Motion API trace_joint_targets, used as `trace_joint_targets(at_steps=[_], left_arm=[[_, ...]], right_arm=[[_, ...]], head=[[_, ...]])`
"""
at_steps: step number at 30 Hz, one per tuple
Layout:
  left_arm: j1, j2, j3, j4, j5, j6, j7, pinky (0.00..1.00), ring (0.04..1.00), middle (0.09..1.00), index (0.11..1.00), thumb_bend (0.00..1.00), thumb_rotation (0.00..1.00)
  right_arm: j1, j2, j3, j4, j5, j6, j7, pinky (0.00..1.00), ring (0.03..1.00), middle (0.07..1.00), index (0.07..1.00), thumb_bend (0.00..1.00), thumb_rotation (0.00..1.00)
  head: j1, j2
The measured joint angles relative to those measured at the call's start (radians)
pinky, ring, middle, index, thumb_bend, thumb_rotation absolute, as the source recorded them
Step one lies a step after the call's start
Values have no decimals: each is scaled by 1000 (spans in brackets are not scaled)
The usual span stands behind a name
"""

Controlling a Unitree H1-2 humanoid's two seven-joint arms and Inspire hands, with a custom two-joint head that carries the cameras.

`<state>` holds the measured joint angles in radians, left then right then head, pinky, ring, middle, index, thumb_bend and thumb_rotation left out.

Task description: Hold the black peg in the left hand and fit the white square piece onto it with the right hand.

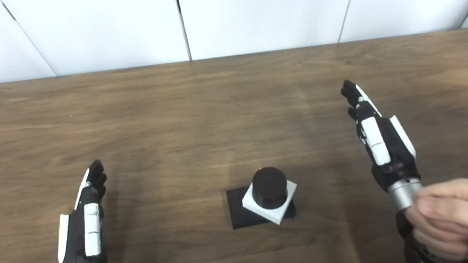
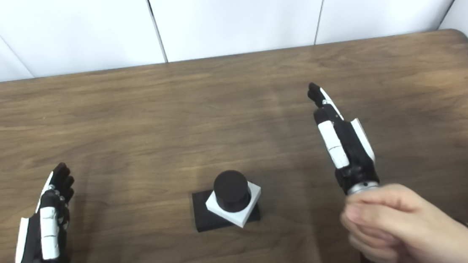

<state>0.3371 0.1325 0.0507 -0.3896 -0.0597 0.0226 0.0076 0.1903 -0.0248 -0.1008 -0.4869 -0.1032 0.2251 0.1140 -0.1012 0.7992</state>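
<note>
A black round peg (image 1: 269, 186) stands upright on a flat black oblong base (image 1: 239, 212) near the table's front middle. The white square piece (image 1: 284, 208) sits around the peg, turned at an angle to the base. My left hand (image 1: 85, 225) is open and empty, edge-on, at the front left, well apart from the peg. My right hand (image 1: 381, 140) is open and empty, fingers stretched out, to the right of the peg and not touching it.
A person's bare hand (image 1: 457, 218) grips my right wrist at the bottom right corner. The wooden table (image 1: 216, 120) runs back to a white panelled wall (image 1: 249, 11).
</note>
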Motion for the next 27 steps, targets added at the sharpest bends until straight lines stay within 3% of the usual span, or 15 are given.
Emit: trace_joint_targets(at_steps=[27], left_arm=[[0, 0, -4, 0, 0, 1, 4, 968, 958, 958, 941, 582, 939]], right_arm=[[0, -1, 0, 0, 12, 1, -5, 1000, 976, 941, 941, 557, 1000]], head=[[5, 8]])
